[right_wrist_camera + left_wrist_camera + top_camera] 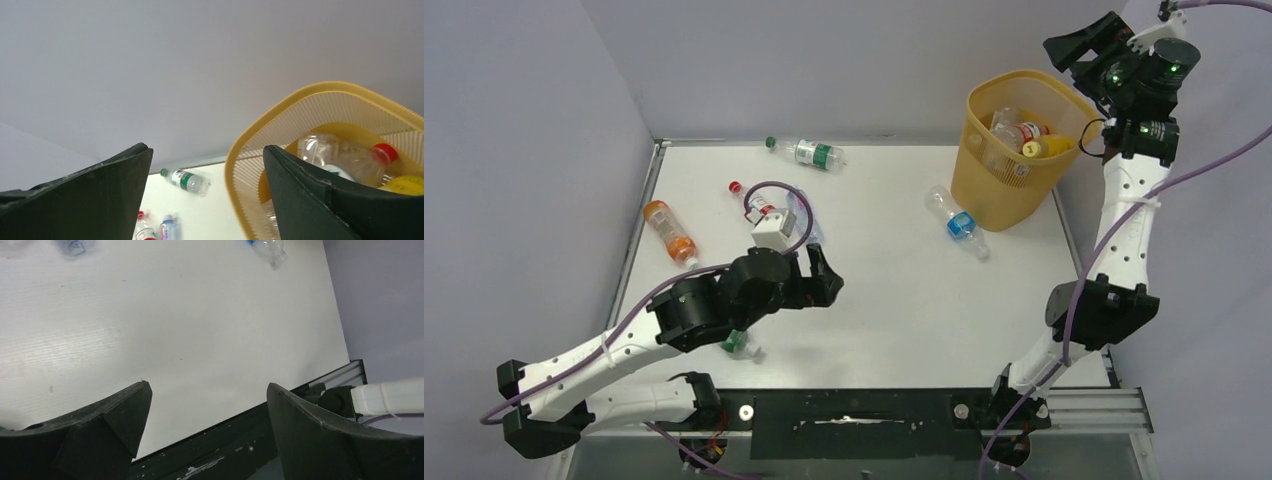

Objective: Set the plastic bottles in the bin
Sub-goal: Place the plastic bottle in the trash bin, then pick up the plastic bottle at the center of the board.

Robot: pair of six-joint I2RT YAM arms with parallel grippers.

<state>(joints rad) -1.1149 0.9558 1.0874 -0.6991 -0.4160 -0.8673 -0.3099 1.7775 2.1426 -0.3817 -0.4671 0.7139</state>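
The yellow-orange bin (1009, 165) stands at the table's back right with a few bottles inside, one clear with a red cap (1022, 130) and one yellow (1049, 146). On the table lie a green-label bottle (809, 152), an orange bottle (670, 231), a red-capped bottle (752, 200), a blue-label bottle (959, 222) beside the bin, and a green bottle (742, 345) under my left arm. My left gripper (832, 280) is open and empty over the middle of the table. My right gripper (1079, 48) is open and empty, high above the bin's right rim.
The right wrist view shows the bin's rim (280, 107), the green-label bottle (187, 181) and two more bottles (167, 226) below. The left wrist view shows bare table (200, 315) and its dark front rail (220, 450). Grey walls close in the left and back.
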